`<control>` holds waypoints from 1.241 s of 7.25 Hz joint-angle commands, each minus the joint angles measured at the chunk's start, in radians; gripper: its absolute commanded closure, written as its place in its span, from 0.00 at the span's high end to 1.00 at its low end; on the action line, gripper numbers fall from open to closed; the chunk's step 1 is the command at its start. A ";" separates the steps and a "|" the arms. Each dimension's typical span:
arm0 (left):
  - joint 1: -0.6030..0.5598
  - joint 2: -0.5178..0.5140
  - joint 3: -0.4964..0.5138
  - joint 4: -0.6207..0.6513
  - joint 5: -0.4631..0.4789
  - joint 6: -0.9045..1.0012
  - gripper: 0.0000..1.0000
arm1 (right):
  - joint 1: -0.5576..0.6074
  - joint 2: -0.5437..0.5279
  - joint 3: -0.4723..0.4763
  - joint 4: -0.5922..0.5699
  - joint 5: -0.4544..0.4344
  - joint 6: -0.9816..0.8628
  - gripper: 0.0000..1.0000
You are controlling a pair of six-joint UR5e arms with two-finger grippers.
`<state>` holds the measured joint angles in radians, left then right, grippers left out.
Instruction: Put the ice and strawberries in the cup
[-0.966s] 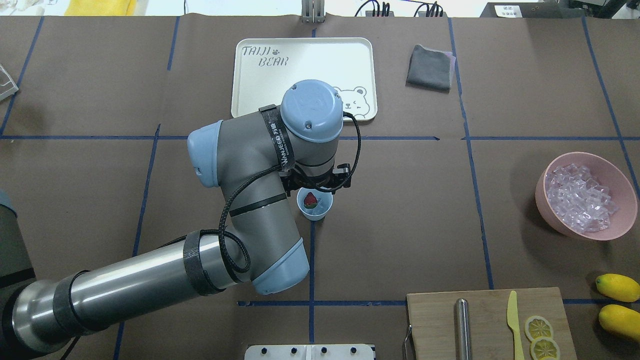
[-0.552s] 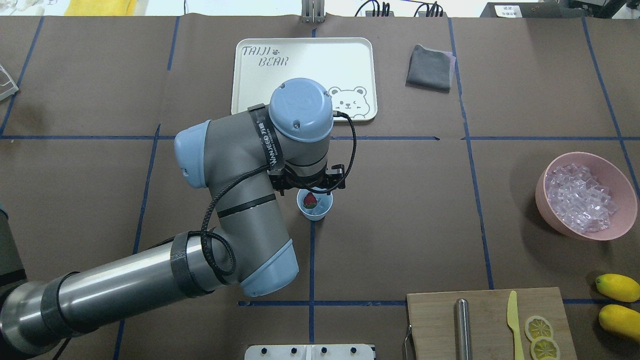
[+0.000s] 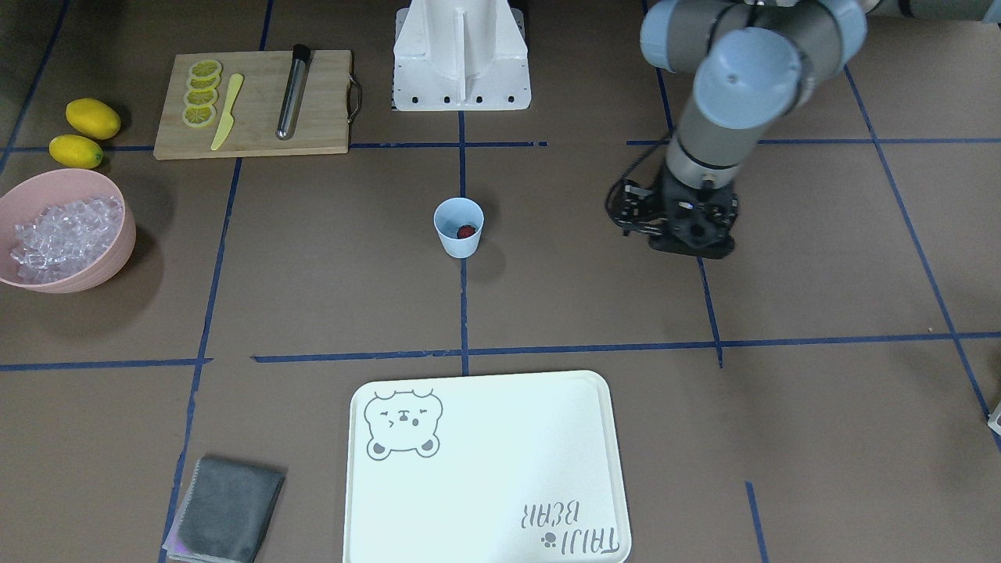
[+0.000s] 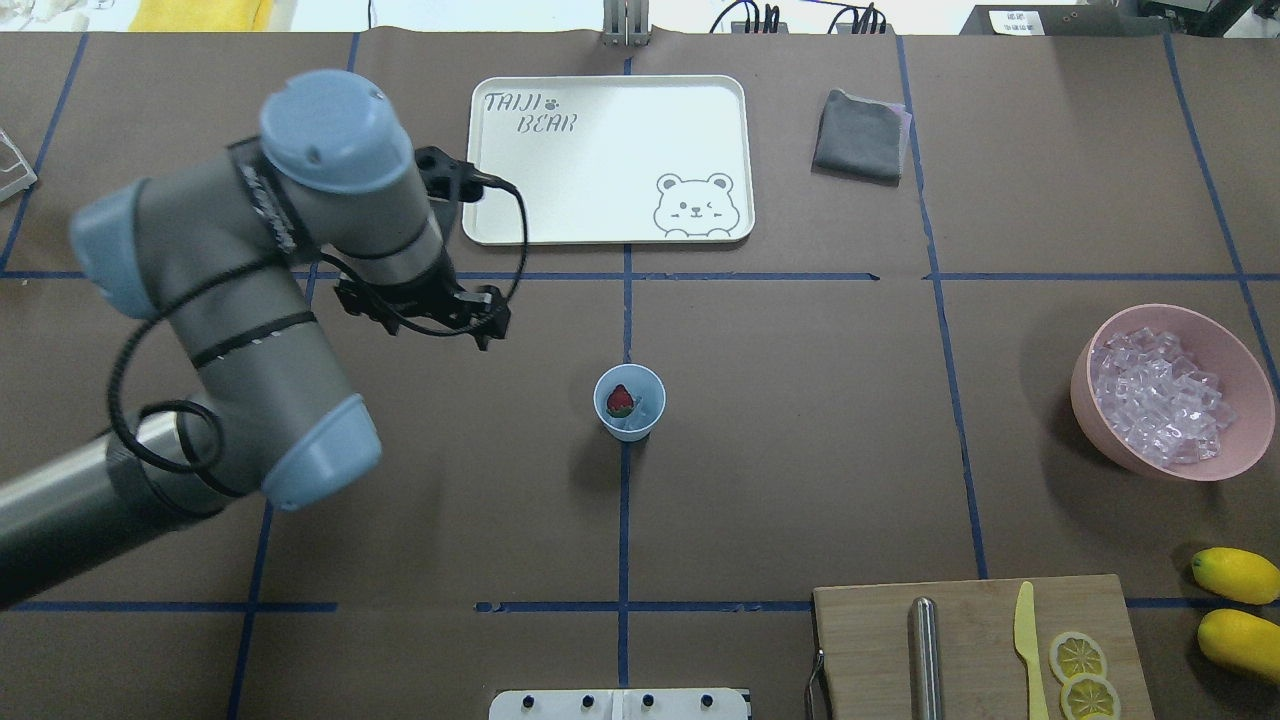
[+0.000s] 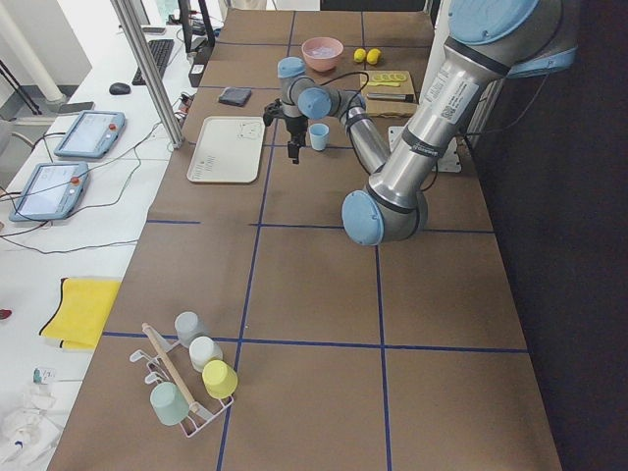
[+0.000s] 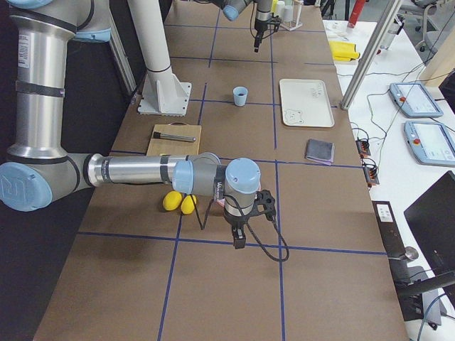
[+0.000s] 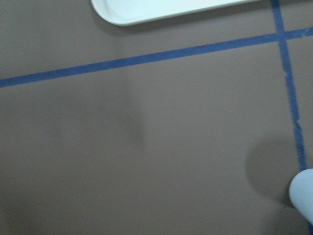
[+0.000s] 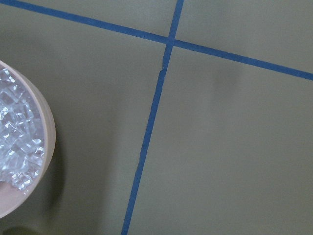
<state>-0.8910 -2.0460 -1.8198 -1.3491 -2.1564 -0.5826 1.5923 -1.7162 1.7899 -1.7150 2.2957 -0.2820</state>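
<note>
table (image 4: pixel 800 420): brown paper crossed by blue tape lines. A dropped cube would likely skid far on it.
left arm (image 4: pixel 250 330): comes in from 8 o'clock in the overhead view, its bulky elbow raised. A careless swing toward centre could sweep the cup (image 3: pixel 459 244) over.
pink bowl (image 3: pixel 78 277): at 3 o'clock of the cup, well apart, heaped with ice (image 4: pixel 1160 395). Fingers plunging too deep could shove or tilt it.
left gripper (image 3: pixel 692 242): at 10 o'clock of the cup in the overhead view, apart from it, pointing down over bare table. Its fingers show below the wrist, spread apart.
right gripper (image 6: pixel 238 241): seen only from the side, hanging low near the pink bowl, whose rim sits at 9 o'clock in its wrist view. I cannot tell how its fingers stand.
cup: upright at table centre on a tape line, light and narrow-mouthed. A finger clipping the rim would probably tip it and spill the strawberry (image 4: pixel 621 401).
ice: in the pink bowl. A pale glint inside the cup may be a cube, but I cannot tell. The cubes are slick and clear, so one could squirt from a pinch or bounce off the rim.
strawberry: inside the cup, toward its 10 o'clock wall. A cube released from too high might knock or bruise it.
</note>
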 commanded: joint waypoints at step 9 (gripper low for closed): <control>-0.659 0.553 0.111 -0.080 -0.170 0.883 1.00 | 0.000 0.004 0.000 0.002 -0.001 0.012 1.00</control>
<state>-1.4868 -1.5239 -1.7486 -1.4047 -2.2843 0.2671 1.5923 -1.7117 1.7901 -1.7147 2.2948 -0.2700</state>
